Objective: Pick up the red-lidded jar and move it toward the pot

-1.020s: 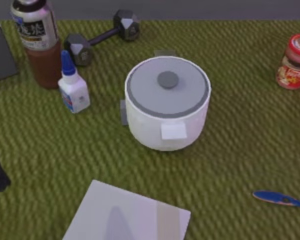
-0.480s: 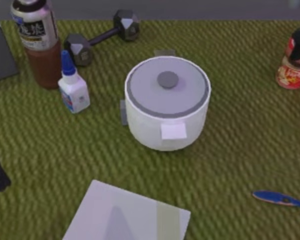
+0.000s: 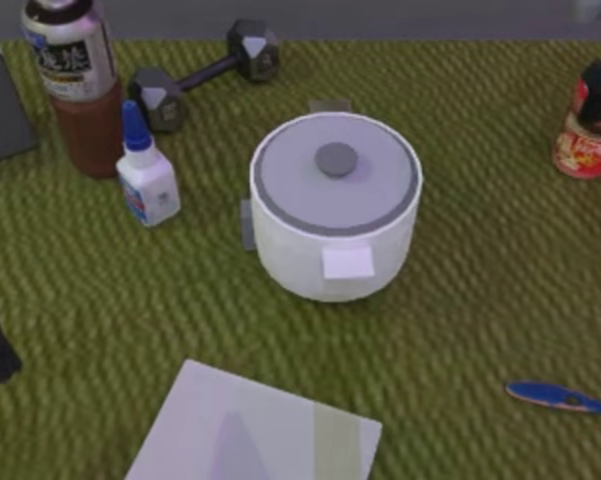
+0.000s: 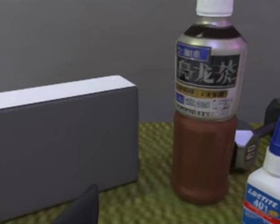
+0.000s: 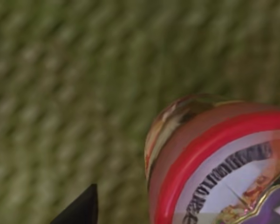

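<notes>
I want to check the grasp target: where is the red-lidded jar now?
In the top view the red-lidded jar stands at the far right edge of the green mat, well apart from the pot. The right wrist view shows its lid close below.

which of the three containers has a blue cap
The small white glue bottle, beside the tall brown bottle; that one's cap is white, and the red-lidded jar has a red one.
</notes>
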